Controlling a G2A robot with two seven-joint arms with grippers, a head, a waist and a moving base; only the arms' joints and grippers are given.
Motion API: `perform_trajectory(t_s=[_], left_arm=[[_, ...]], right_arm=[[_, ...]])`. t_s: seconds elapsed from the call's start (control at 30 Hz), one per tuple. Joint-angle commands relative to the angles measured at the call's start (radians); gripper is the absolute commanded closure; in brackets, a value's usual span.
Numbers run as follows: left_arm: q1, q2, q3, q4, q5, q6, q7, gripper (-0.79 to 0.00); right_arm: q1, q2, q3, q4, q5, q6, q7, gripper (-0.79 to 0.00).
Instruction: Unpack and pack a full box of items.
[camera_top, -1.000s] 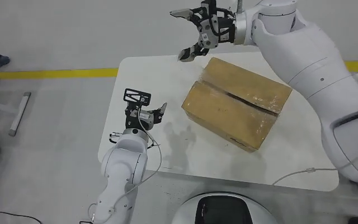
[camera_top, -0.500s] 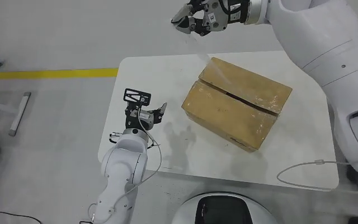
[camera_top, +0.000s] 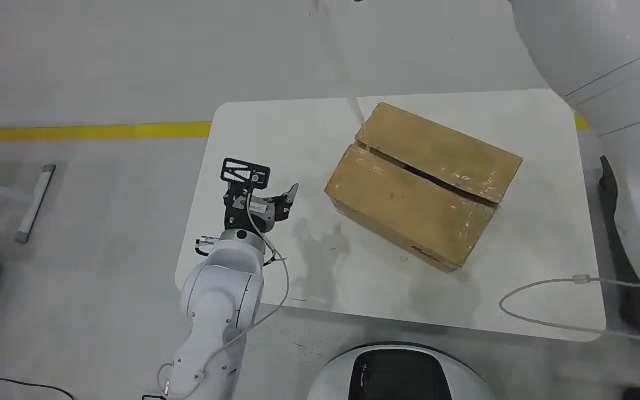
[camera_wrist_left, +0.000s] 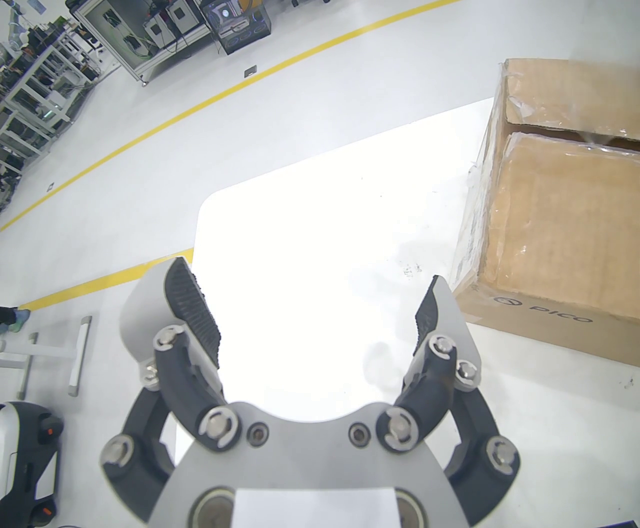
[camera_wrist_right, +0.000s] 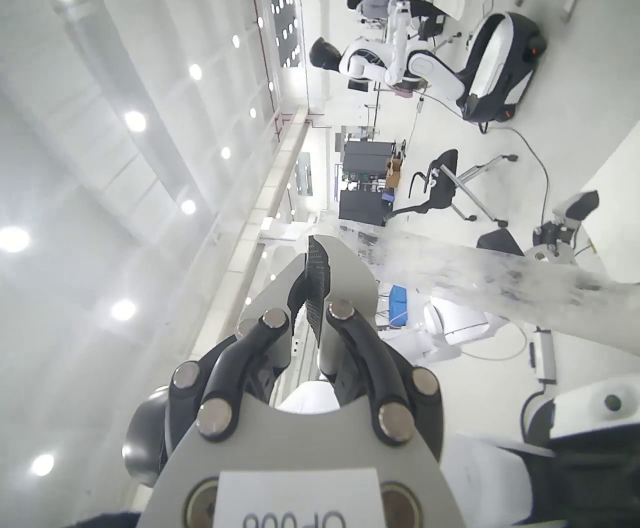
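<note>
Right gripper (camera_wrist_right: 315, 267) pinched tight on a clear tape strip (camera_wrist_right: 500, 285) running from the cardboard box (camera_top: 425, 185); left gripper (camera_wrist_left: 306, 278) spread wide above the table (camera_top: 280, 130).

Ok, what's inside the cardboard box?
On the cardboard box the top flaps lie shut, a dark seam between them, so its contents are covered. A clear tape strip runs off its far corner to the right gripper, jaws shut on it.
</note>
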Motion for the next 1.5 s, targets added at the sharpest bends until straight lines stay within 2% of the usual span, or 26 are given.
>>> perform_trajectory(t_s=[0.0, 0.2, 0.33, 0.5, 0.67, 0.9, 1.27, 1.47], left_arm=[[0.000, 0.000, 0.000, 0.000, 0.000, 0.000, 0.000, -0.785], [0.000, 0.000, 0.000, 0.000, 0.000, 0.000, 0.000, -0.785], [0.000, 0.000, 0.000, 0.000, 0.000, 0.000, 0.000, -0.785], [0.000, 0.000, 0.000, 0.000, 0.000, 0.000, 0.000, -0.785], [0.000, 0.000, 0.000, 0.000, 0.000, 0.000, 0.000, -0.785], [0.000, 0.000, 0.000, 0.000, 0.000, 0.000, 0.000, -0.785], [0.000, 0.000, 0.000, 0.000, 0.000, 0.000, 0.000, -0.785], [0.020, 0.000, -0.005, -0.005, -0.008, -0.010, 0.040, -0.785]], right_arm=[[0.006, -0.001, 0.019, 0.004, 0.020, -0.046, -0.006, 0.000], [-0.047, 0.012, 0.046, -0.009, -0.013, -0.115, 0.023, 0.000], [-0.150, 0.043, 0.091, -0.052, -0.034, -0.116, 0.017, 0.000], [-0.303, 0.096, 0.192, -0.192, -0.073, -0.113, -0.047, 0.000], [-0.424, 0.135, 0.274, -0.393, -0.108, -0.022, -0.137, 0.000], [-0.582, 0.162, 0.359, -0.644, -0.084, 0.069, -0.250, 0.000], [-0.867, 0.213, 0.548, -0.884, -0.092, 0.147, -0.279, 0.000], [-1.042, 0.242, 0.669, -1.003, -0.112, 0.212, -0.264, 0.000]])
